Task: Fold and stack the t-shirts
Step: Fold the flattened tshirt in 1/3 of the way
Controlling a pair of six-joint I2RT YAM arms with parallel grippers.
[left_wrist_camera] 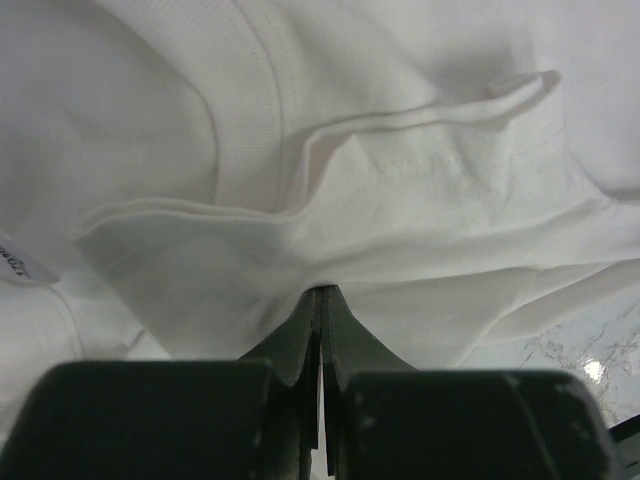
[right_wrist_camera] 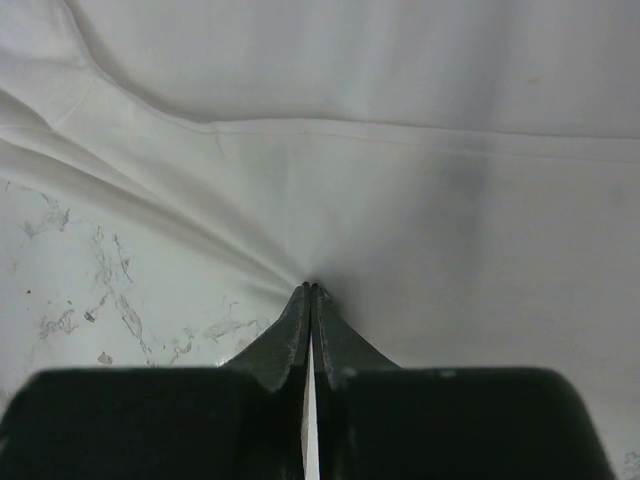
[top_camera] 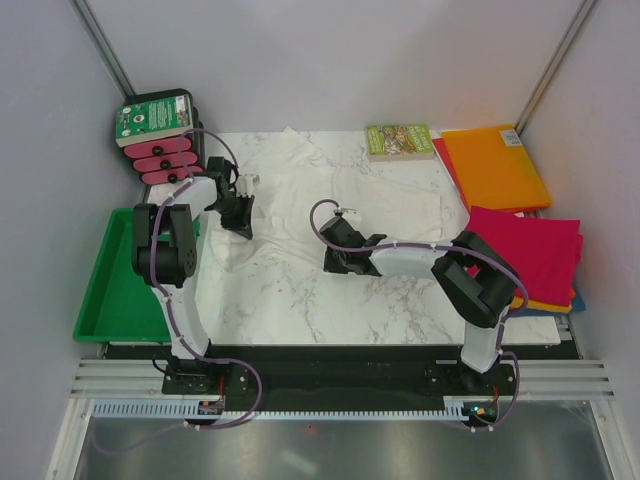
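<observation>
White t-shirt point(top_camera: 380, 205) lies spread and wrinkled across the far half of the tabletop point(top_camera: 330, 300) — left hand point(left_wrist_camera: 320, 292) clamped on a fold at its left side, right hand point(right_wrist_camera: 312, 288) clamped on its near edge; magenta t-shirt point(top_camera: 525, 250) and orange t-shirt point(top_camera: 495, 165) lie folded along the right edge

Wrinkled white t-shirt point(top_camera: 370, 205) spread, centre; orange t-shirt point(top_camera: 495, 165), magenta t-shirt point(top_camera: 525, 250) folded, right.
</observation>
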